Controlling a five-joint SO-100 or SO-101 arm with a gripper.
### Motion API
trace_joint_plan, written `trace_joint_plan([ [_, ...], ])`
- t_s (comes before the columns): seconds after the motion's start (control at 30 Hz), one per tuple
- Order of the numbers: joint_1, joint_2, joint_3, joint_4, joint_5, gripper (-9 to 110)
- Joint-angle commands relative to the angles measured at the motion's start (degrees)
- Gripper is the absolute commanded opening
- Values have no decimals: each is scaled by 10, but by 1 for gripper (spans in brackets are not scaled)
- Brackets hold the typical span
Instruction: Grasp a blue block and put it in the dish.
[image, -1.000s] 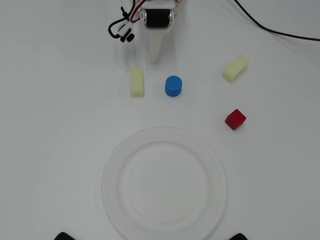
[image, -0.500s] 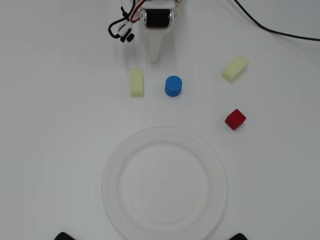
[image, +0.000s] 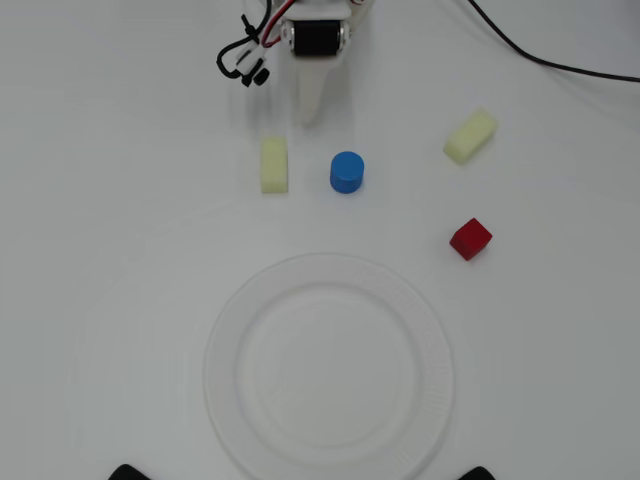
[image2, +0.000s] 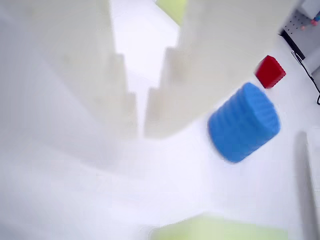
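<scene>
The blue block (image: 347, 172) is a short bright blue cylinder lying on the white table, above the dish in the overhead view. The dish (image: 230, 330) is a large round white plate with a ribbed rim at the lower middle, and it holds nothing. My gripper (image: 311, 112) hangs at the top middle, up and to the left of the block and apart from it. Its white fingers are closed to a thin slit with nothing between them. In the wrist view the gripper (image2: 141, 131) fills the upper left, and the blue block (image2: 244, 122) lies to its right.
A pale yellow oblong block (image: 274, 165) lies just left of the blue block and shows at the bottom of the wrist view (image2: 220, 231). Another yellow block (image: 470, 136) lies at the upper right. A red cube (image: 470, 238) sits right of the dish; it also shows in the wrist view (image2: 270, 71). A black cable (image: 540, 60) crosses the top right.
</scene>
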Motion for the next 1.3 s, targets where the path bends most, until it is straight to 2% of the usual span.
trace_joint_plan([
  [0.0,-7,-162,-132,6,-4,0],
  [0.2,-62,-323,-269,5,-5,1],
  [0.47,-107,-567,-418,-6,18,22],
  [0.73,-138,-706,-468,-61,39,30],
  [1.07,-131,-765,-404,-170,19,30],
  [1.27,-117,-788,-400,-193,4,24],
])
